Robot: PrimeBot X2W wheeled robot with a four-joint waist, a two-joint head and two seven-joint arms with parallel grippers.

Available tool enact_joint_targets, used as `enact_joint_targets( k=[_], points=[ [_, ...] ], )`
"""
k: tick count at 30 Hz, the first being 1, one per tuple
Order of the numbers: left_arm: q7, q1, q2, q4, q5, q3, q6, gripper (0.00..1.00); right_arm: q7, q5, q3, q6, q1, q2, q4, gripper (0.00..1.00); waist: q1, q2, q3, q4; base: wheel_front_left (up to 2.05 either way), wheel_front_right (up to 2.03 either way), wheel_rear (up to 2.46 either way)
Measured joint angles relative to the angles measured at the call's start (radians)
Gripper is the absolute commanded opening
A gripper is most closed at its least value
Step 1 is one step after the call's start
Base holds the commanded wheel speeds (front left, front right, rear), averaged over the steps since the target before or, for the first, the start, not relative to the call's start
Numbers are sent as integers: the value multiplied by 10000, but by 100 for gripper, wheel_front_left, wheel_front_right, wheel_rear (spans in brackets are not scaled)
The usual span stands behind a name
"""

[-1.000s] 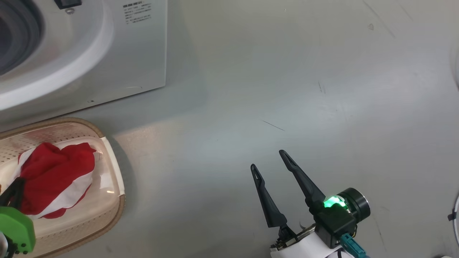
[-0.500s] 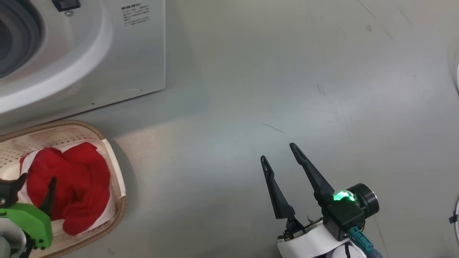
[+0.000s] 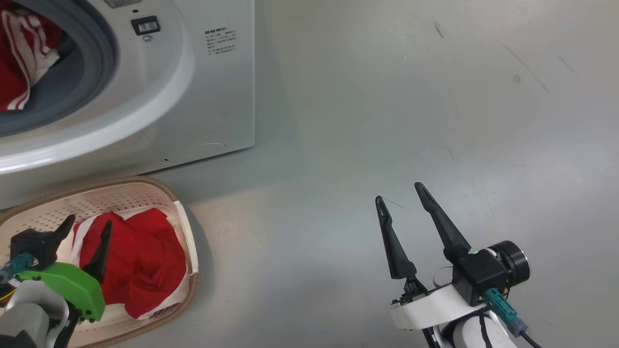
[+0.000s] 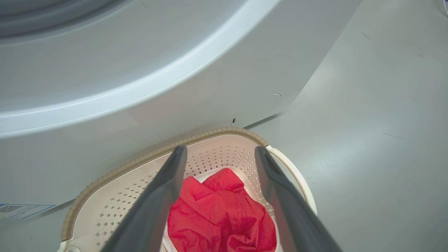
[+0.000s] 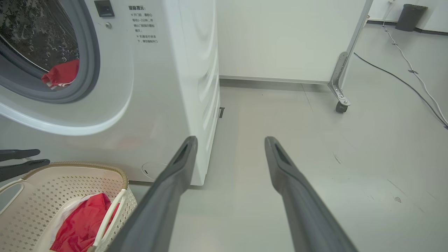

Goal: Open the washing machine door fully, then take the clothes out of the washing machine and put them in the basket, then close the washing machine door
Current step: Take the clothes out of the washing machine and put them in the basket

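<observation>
Spreading grey and scuffed, the floor carries the washing machine, with a wheeled white panel behind it. In front of the machine stands the basket holding red clothes; more lie in the drum. The left hand is spread wide over the basket, and the right hand is wide and empty.

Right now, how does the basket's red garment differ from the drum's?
Place: the basket garment lies crumpled in the basket, beneath the open left gripper; the drum garment sits inside the washing machine. Pattern: the drum garment shows thin white stripes; the basket garment looks mostly plain red with white edging. Both are bright red; neither is gripped.
</observation>
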Motion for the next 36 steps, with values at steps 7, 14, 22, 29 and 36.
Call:
enact_joint_targets(
  k=[7,14,22,29,36],
  points=[
    [-178,-50,-140,-280,-58,-309,0,100,0,0,-382,0,0,0,353,100,0,0,-743,425,0,0,0],
    [-263,-50,-483,-614,-297,-345,0,100,0,2,-825,0,18,-6,571,100,0,0,-1544,884,0,0,0],
    [-265,-19,-761,-1212,-652,25,0,100,0,-2,-1064,0,174,-6,715,100,0,0,-2393,1420,0,0,0],
    [-267,484,-865,-1994,-673,903,0,100,0,-4,-1097,0,414,-6,719,100,0,0,-3131,1858,0,0,0],
    [-267,1152,-1089,-2479,-706,1496,222,100,0,-2,-1160,0,697,-4,723,100,0,0,-3637,2117,0,0,0]
  ],
)
